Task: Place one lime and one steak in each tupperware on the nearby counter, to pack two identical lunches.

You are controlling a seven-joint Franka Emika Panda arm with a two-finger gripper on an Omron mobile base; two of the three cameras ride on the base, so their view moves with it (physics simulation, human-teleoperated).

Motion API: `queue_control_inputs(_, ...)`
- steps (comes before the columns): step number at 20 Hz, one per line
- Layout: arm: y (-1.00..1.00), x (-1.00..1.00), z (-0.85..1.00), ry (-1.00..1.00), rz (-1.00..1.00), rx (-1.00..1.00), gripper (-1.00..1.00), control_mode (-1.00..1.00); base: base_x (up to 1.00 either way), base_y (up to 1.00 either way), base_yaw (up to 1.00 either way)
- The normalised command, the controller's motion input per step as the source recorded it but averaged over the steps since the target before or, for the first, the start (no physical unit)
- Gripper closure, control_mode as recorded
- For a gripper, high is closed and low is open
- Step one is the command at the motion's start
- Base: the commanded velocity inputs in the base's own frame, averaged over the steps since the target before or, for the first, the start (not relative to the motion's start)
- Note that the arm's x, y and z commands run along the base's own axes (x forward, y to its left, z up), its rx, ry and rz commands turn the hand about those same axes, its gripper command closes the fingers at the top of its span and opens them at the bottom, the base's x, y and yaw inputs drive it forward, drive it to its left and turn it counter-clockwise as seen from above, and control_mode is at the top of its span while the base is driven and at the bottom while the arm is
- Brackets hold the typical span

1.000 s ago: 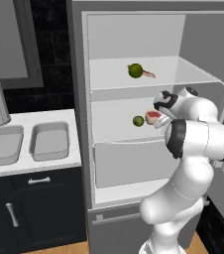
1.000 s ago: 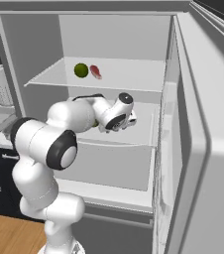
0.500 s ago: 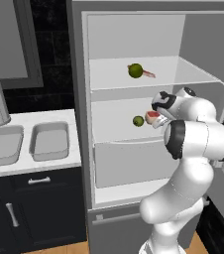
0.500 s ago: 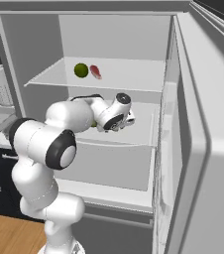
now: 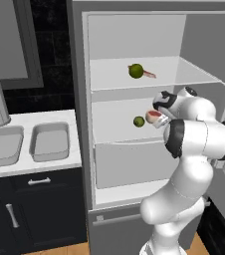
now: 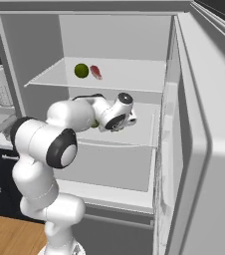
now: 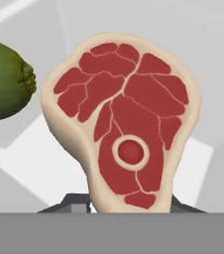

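We had the gripper [image 5: 157, 115] over the lower-shelf steak [image 7: 126, 119]; its grip we could not tell. A centred close, clear of the lime [image 7: 5, 79], seemed wisest.

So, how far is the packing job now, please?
Nothing is packed yet: both tupperwares on the counter look empty. In hand: the gripper is at the steak on the middle fridge shelf, with a lime beside it; whether the fingers have closed on it is not clear. Left: this pair, plus the lime and steak on the upper shelf.
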Motion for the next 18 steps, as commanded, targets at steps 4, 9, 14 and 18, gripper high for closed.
queue_control_inputs(4, 0.38, -0.85, -0.03, -0.04, 0.00, -0.03, 1.00, -1.00, 0.00, 0.00, 0.00)
queue_control_inputs(9, 0.39, -1.00, 0.16, -0.08, 0.00, -0.04, 1.00, -1.00, 0.00, 0.00, 0.00)
queue_control_inputs(14, 0.03, -1.00, 0.70, -0.16, 0.00, -0.01, 1.00, -1.00, 0.00, 0.00, 0.00)
queue_control_inputs(18, 0.01, -1.00, 0.82, -0.13, 0.00, -0.01, 1.00, -1.00, 0.00, 0.00, 0.00)
